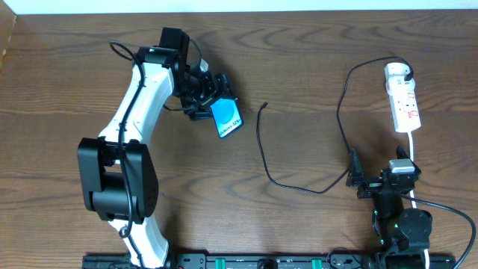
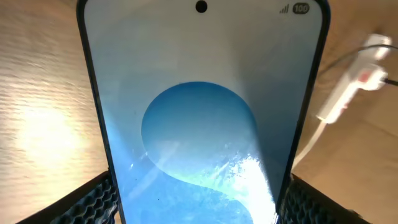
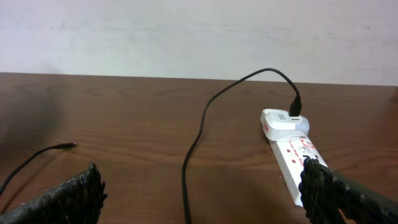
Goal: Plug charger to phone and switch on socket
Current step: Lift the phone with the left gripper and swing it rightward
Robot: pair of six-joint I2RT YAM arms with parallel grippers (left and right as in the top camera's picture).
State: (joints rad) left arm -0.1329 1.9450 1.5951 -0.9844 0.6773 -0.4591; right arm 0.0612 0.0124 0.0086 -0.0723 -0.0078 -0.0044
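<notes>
The charger (image 1: 261, 146) sat plugged by its white end into the far end of the socket (image 1: 407, 108), whose red marks were too small to read. Its loose tip lay near the phone (image 2: 199, 124), which was pinched in the left gripper (image 1: 211, 101) with "100" on its screen. The right gripper (image 3: 200, 171) gaped wide and empty just short of the socket.

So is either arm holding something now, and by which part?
The left gripper holds the phone by its long edges, at the end opposite the camera hole. The right gripper holds nothing.
</notes>
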